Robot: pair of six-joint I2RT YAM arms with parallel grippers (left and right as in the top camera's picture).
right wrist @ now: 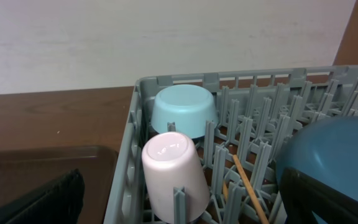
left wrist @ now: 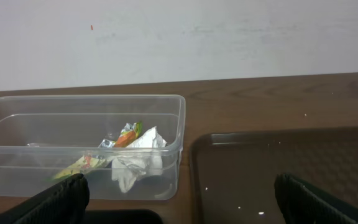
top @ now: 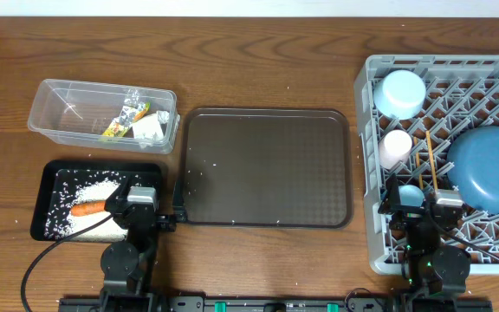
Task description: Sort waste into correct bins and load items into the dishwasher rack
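Carrot (top: 87, 208) — just beside left gripper (top: 145, 201)

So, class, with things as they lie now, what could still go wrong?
1. The open left gripper hangs over the black tray's right end, beside the carrot and rice. A careless move might sweep grains out.
2. The chopsticks lie loose across the rack's lattice and may slip through.
3. The pink cup leans among the pegs near the right gripper. A nudge could topple it.
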